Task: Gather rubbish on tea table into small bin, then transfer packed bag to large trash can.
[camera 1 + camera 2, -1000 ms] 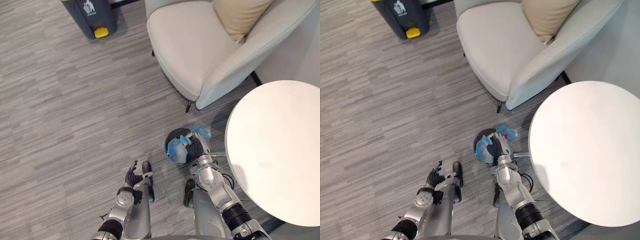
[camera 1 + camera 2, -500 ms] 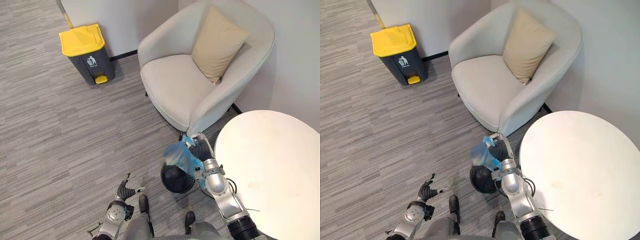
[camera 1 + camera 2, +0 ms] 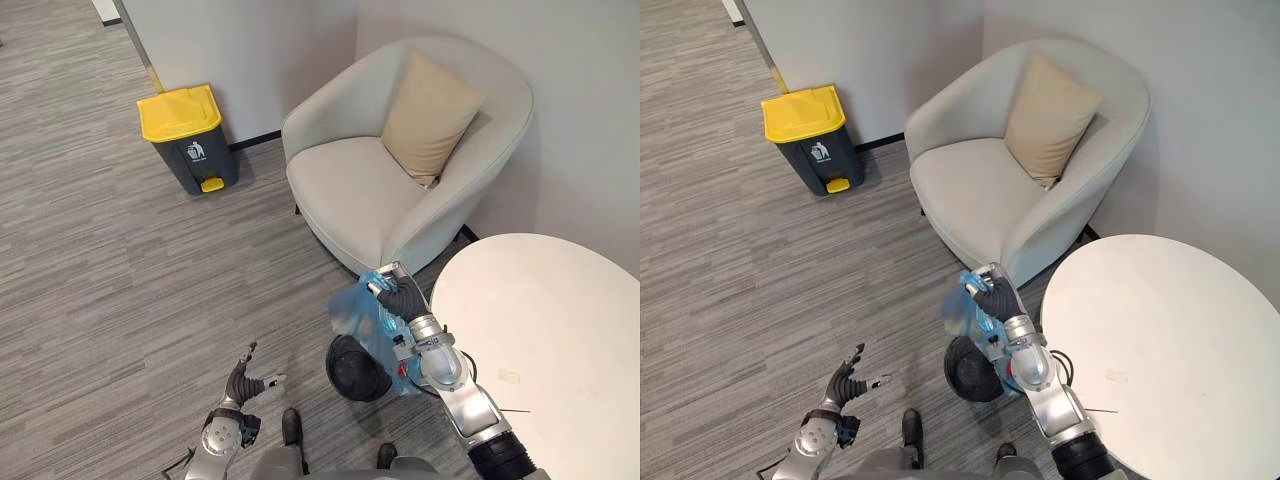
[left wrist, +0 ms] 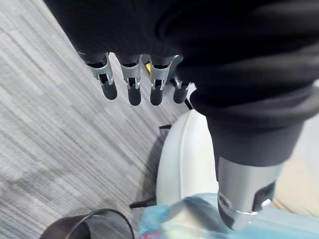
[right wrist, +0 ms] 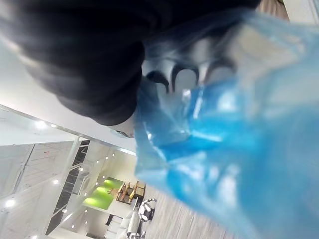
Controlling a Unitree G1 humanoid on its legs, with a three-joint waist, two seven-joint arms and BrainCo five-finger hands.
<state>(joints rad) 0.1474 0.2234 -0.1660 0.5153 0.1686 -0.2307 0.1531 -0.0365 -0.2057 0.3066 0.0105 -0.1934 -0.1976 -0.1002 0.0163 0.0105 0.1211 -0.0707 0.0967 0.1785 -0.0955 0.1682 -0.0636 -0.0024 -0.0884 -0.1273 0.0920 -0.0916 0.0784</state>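
Bag [image 3: 362, 325] is up out of the bin [image 3: 348, 372] now; a second ago it sat bunched in the bin's mouth, and half a second ago it was only just above it. View has also swung up since then, so the can [image 3: 190, 140] shows whole. Right hand [image 3: 403, 298] is fisted round the bag's gathered top, next to the chair's [image 3: 360, 190] front edge. Bag is thin see-through blue film, crumpled, hanging long and slack below the fist, with its lower part in front of the bin's right side; contents can't be made out. Right wrist view shows blue film pressed against the curled fingers [image 5: 185, 77]. Left hand [image 3: 243, 380] is low over the floor [image 3: 120, 300], fingers straight and spread, holding nothing. Can is grey with a yellow lid, well apart, by the wall. Beige cushion [image 3: 430, 115] sits on the chair, and the white table [image 3: 545, 330] is just right of the arm.
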